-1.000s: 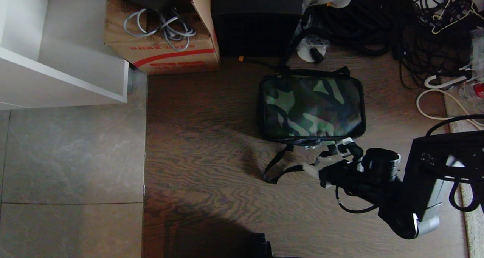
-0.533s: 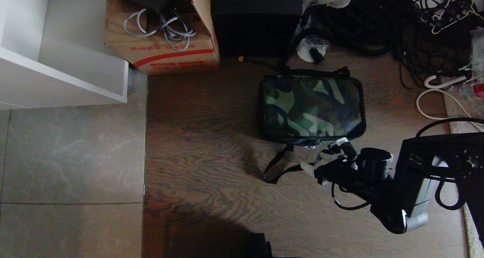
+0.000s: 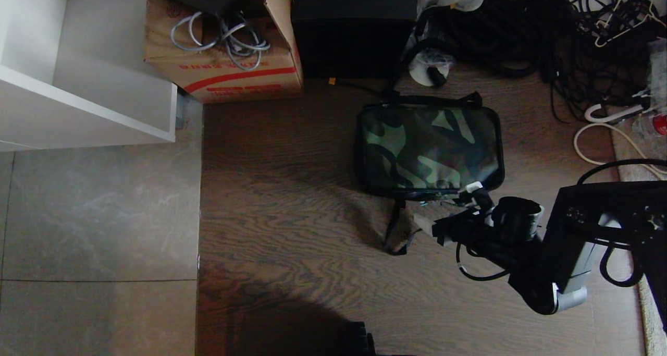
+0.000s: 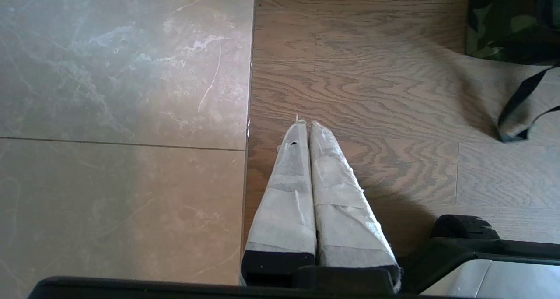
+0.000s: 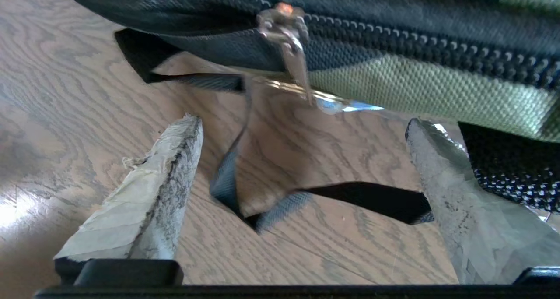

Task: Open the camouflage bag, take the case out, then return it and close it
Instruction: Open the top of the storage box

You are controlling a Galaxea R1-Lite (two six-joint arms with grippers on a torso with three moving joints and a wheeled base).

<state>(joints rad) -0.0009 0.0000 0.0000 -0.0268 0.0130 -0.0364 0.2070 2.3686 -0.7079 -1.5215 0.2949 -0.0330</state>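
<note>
Bag: camouflage bag (image 3: 430,150) zipped shut on the floor.
Right gripper (image 5: 302,167): jaws wide apart, empty, beside bag's near edge.
Advice: centre on zipper pull (image 5: 288,40), pinch squarely.
Left gripper (image 4: 310,159): jaws closed, empty, well away from bag.

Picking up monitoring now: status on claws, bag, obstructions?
Right claw open at camouflage bag front edge, facing zipper pull. Left claw shut, parked over floor. Bag zipped; case not visible. Black strap lies between right fingers.

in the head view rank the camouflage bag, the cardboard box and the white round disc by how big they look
1. cardboard box, partly cut off by the frame
2. camouflage bag, close to the box in apparent area, so the top two are unsure
3. white round disc, clearly smallest
</note>
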